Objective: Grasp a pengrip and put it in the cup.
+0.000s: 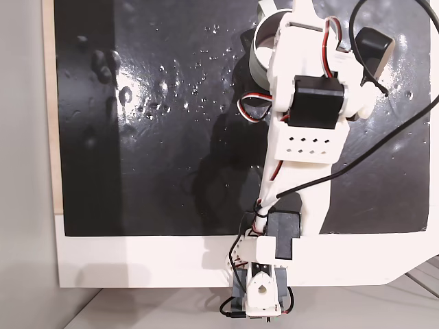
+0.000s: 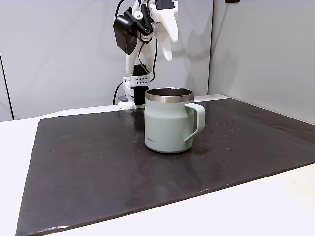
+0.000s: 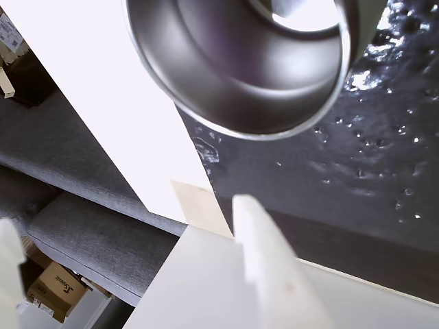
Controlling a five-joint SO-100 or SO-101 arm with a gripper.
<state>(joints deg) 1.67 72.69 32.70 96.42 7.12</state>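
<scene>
The cup (image 2: 166,120) is pale grey-green outside, with a bare steel rim and a handle of the same grey-green; in the wrist view its inside (image 3: 240,65) is dark brushed silver with a bright pale base. Under the cup lies a black mat (image 2: 98,162), glossy and speckled with clear, glinting droplets (image 1: 171,89). Around the mat the table (image 1: 137,264) is white. The arm (image 1: 302,130) is white with black motor blocks and red, white and black wires. The gripper's fingers (image 3: 264,267) are plain white.
</scene>
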